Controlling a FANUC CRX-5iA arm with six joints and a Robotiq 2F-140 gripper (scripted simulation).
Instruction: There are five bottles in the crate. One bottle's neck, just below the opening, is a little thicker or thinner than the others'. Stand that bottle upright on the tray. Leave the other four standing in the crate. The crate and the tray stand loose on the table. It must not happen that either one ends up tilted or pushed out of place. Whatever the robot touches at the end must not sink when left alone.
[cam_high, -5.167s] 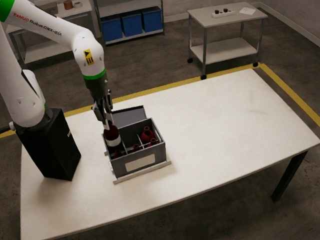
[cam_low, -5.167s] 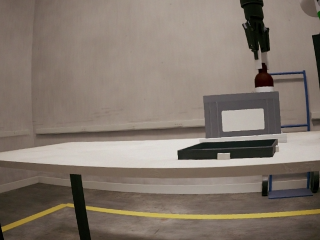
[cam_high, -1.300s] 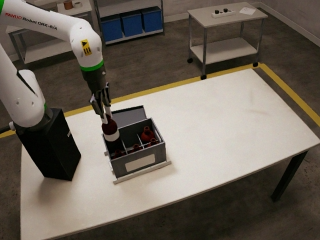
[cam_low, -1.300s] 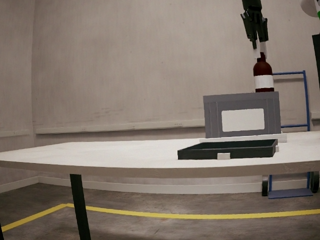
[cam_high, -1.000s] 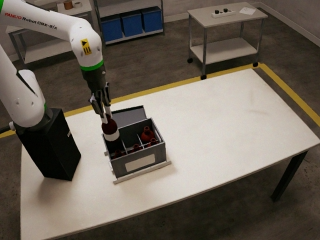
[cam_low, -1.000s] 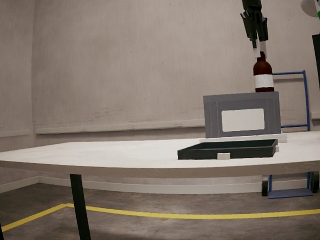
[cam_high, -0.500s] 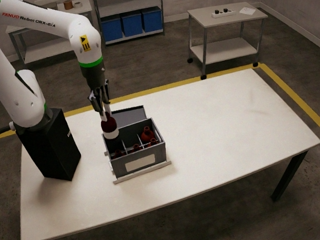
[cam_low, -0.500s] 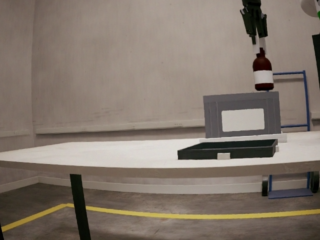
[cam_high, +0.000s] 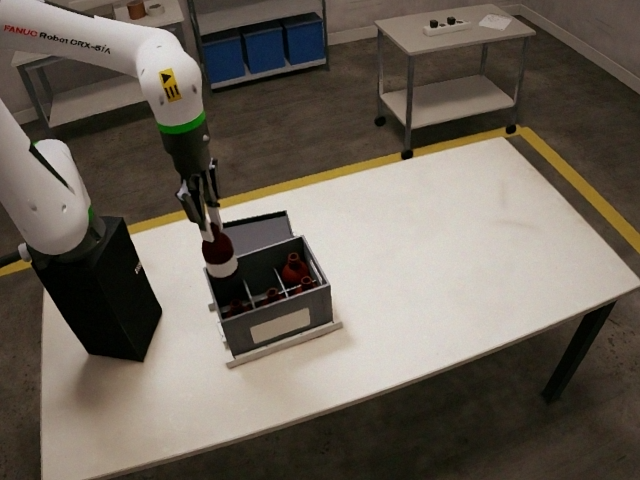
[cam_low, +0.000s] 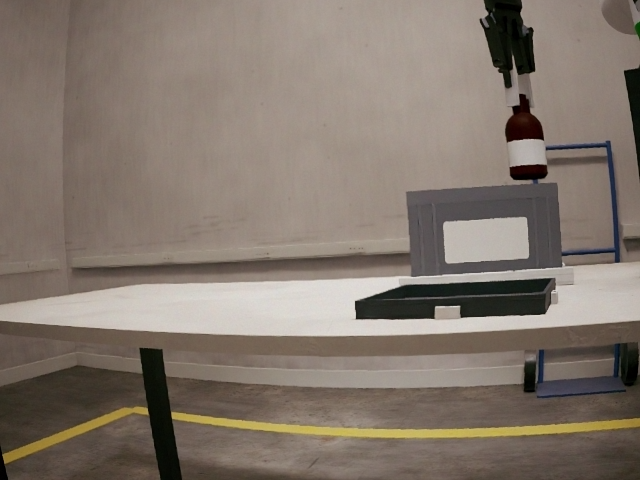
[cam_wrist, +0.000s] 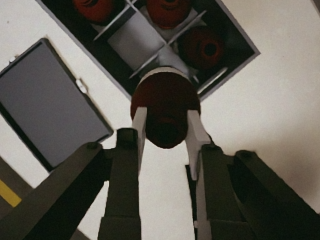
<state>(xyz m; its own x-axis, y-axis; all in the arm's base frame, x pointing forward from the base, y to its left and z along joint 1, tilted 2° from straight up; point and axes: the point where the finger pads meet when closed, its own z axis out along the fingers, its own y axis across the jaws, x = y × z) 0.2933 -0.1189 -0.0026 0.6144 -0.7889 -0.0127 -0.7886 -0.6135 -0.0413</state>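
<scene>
white table (cam_high: 413, 289) (cam_low: 232, 310) (cam_wrist: 160, 200), jaws (cam_high: 212, 227) (cam_low: 520, 95) downward, bottle (cam_high: 219, 250) (cam_low: 525, 134) (cam_wrist: 165, 97) above crate (cam_high: 281, 320) (cam_low: 485, 206) (cam_wrist: 240, 65)

I'm looking into what seems a workshop or lab: a wheeled cart (cam_high: 454, 35) is standing beyond the tabletop's far edge, blue bins (cam_high: 263, 47) are filling a shelf unit (cam_high: 268, 73) past its far left corner, yellow tape (cam_high: 330, 175) (cam_low: 361, 431) is running along the bare floor, and a hand truck (cam_low: 613, 201) is standing by the wall.
</scene>
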